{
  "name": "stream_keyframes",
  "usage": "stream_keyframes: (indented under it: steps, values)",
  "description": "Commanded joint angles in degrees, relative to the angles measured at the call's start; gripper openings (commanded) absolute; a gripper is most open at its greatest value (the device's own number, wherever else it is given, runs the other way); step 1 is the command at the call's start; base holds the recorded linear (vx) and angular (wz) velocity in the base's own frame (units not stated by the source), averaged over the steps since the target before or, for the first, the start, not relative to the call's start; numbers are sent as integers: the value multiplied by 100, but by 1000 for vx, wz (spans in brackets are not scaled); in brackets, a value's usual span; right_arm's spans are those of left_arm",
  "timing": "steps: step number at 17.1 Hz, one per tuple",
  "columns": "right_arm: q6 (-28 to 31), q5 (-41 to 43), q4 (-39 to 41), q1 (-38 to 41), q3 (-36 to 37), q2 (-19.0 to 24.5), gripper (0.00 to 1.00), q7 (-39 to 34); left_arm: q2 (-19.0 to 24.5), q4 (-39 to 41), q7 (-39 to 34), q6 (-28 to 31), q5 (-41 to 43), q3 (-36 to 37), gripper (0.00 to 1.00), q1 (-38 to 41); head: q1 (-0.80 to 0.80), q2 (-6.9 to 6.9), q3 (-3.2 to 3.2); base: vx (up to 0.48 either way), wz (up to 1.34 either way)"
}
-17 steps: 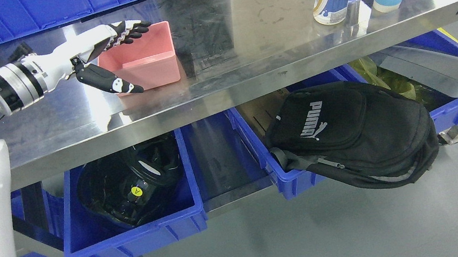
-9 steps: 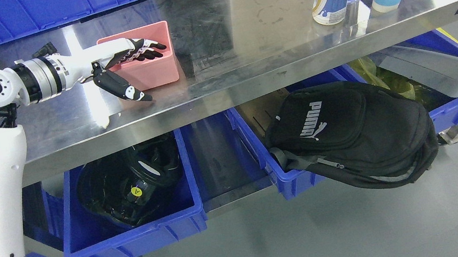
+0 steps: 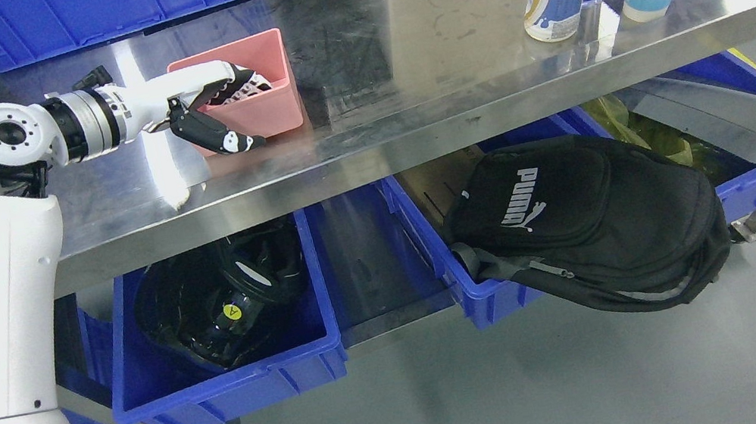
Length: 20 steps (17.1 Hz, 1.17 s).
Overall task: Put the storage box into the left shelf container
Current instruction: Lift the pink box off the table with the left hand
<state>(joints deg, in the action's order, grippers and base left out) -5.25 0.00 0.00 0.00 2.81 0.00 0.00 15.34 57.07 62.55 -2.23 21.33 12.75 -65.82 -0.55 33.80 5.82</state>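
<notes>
grab basically done: left hand (image 3: pixel 219 112) clamped on pink storage box (image 3: pixel 259 97), fingers inside, thumb outside | box sits on worktop (image 3: pixel 400 70) near front-left edge | left: lift, drop into left shelf container (image 3: pixel 225 399) below

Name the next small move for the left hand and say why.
Probably close the grip and lift slightly. The left hand has its fingers curled inside the pink storage box, thumb against the outer wall, and the box sits on the steel table.
</notes>
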Motion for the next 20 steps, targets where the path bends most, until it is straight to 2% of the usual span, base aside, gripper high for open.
stream_keyframes:
  steps: [1,2,4,6,8,10,12,18,20]
  values:
    - [-2,18,100,44,0,-100,100,0,-286,-503,117,-654,20,-553,6,25,0,0,0,-5,19]
    - [-2,18,100,44,0,-100,100,0,-339,-591,117,-839,20,-711,1,25,0,0,0,-5,19]
    - [-2,18,100,44,0,-100,100,0,-356,-583,109,-893,20,-879,1,25,0,0,0,0,0]
    - [-2,18,100,44,0,-100,100,0,-601,-295,74,-1007,-6,-1316,1,-88,0,0,0,1,18]
    - [-2,18,100,44,0,-100,100,0,-847,380,65,-1034,-24,-1844,1,-212,0,0,0,0,25]
    - [-2,18,100,44,0,-100,100,0,-1347,1145,82,-1052,-33,-2380,1,-90,0,0,0,-2,-10]
    - [-2,18,100,44,0,-100,100,0,-1434,1980,74,-1235,-42,-2611,1,462,0,0,0,13,-95]
    - [-2,18,100,44,0,-100,100,0,-1434,3396,38,-3123,-42,-2567,0,2071,0,0,0,1,-7]
    - [-2,18,100,44,0,-100,100,0,-1434,3416,47,-4211,-33,-2567,0,2379,0,0,0,0,0]
